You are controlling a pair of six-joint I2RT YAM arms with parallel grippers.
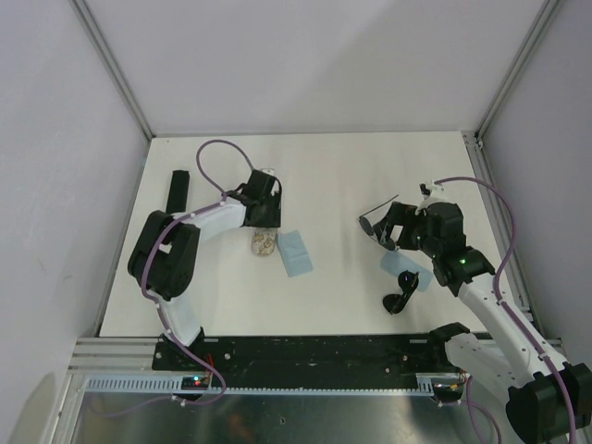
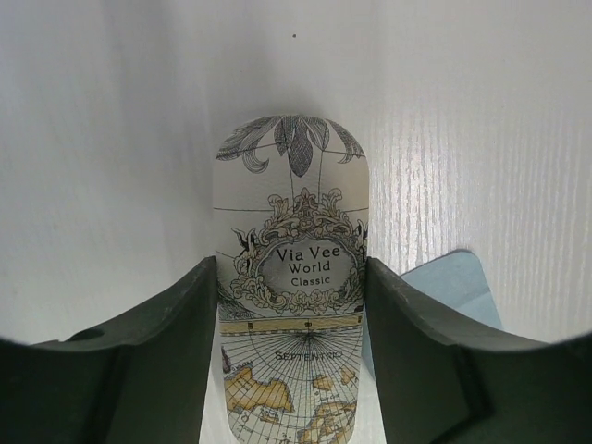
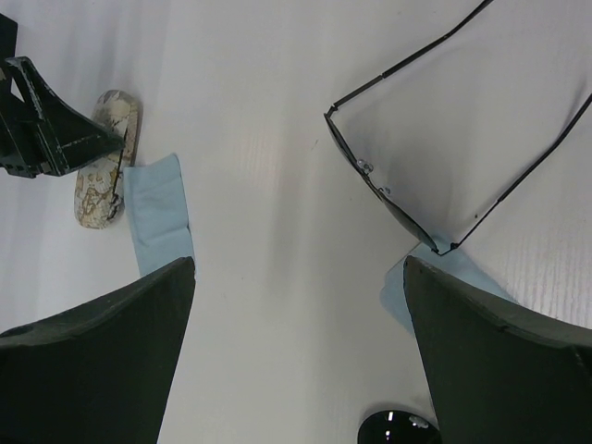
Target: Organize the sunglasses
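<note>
**Two pairs of shades out on the table, neither one picked up**

The wire-frame sunglasses [image 1: 377,218] sit well off to the right of the patterned case [image 1: 263,243]. Their arms are unfolded and they rest on the white table [image 1: 351,176]. From the right wrist camera the thin frame [image 3: 379,190] lies just ahead of the right-hand finger, and one corner touches the edge of a blue cloth [image 3: 400,289].

The chunky black sunglasses [image 1: 400,291] are also far right of the case, but closer to the arm bases than the wire pair. The right wrist view only catches a bit of dark lens [image 3: 398,427] at the bottom edge.

The right claw [image 1: 384,231] hangs over that side with its fingers spread wide and nothing between them [image 3: 298,268].

The left claw [image 1: 264,225] is right over the patterned case, with one finger on each side of it. In the wrist view [image 2: 291,268] both fingers look pressed up against the long sides of the case [image 2: 291,213]. I honestly can't tell if it's actually squeezing or just flanking it.

Other stuff:
- Another blue cloth [image 1: 296,252] lies just to the right of the case.
- A black case [image 1: 178,191] sits to the left of the case and a bit farther back.
</note>
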